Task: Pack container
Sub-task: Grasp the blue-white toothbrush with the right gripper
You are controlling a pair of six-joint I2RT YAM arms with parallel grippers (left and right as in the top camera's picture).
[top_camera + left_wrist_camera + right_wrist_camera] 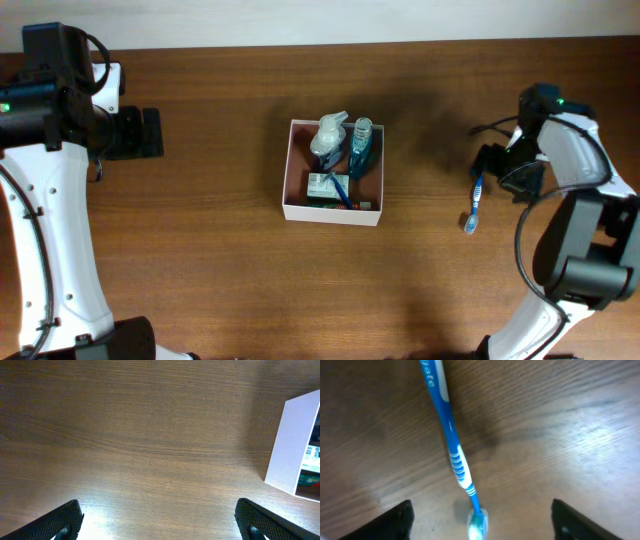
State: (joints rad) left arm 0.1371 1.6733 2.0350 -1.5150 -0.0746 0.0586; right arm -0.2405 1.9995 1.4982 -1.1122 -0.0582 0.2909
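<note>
Container (331, 213) count: one, mid-table (200, 260), holding two bottles (329, 138) and one packet (321, 185). I log one blue toothbrush (451, 445) lying loose beneath right gripper (481, 516). Left gripper (160, 522) likewise spread wide, empty.

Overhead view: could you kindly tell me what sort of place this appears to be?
Probably a robot test bench, not a home: a wooden table, a white left arm and right arm at its sides, and a container of toiletries with a blue toothbrush lying apart.
</note>
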